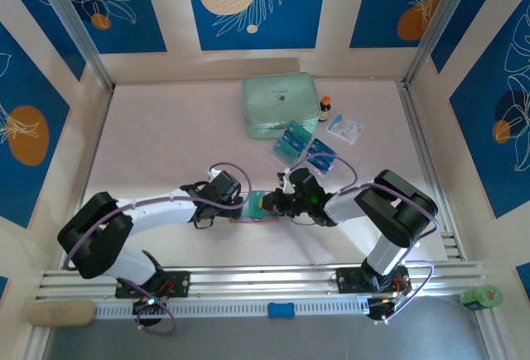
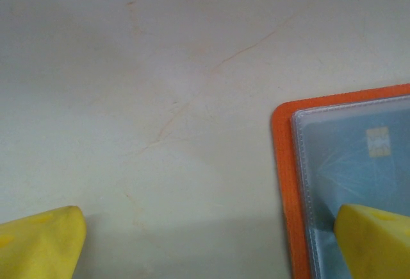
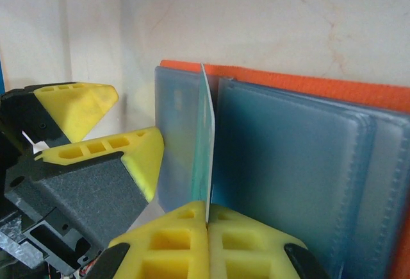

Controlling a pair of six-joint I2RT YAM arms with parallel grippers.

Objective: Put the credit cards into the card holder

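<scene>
One credit card (image 3: 206,144) stands edge-on, pinched by the right gripper (image 3: 207,218), lined up for a sleeve of the open card holder (image 3: 288,163); left gripper (image 2: 208,228), spread wide, apparently pins it flat.

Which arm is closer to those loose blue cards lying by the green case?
The right. The right arm's fingers are at the orange wallet, just this side of the loose cards; the left arm's fingers are across the wallet, farther away.
</scene>
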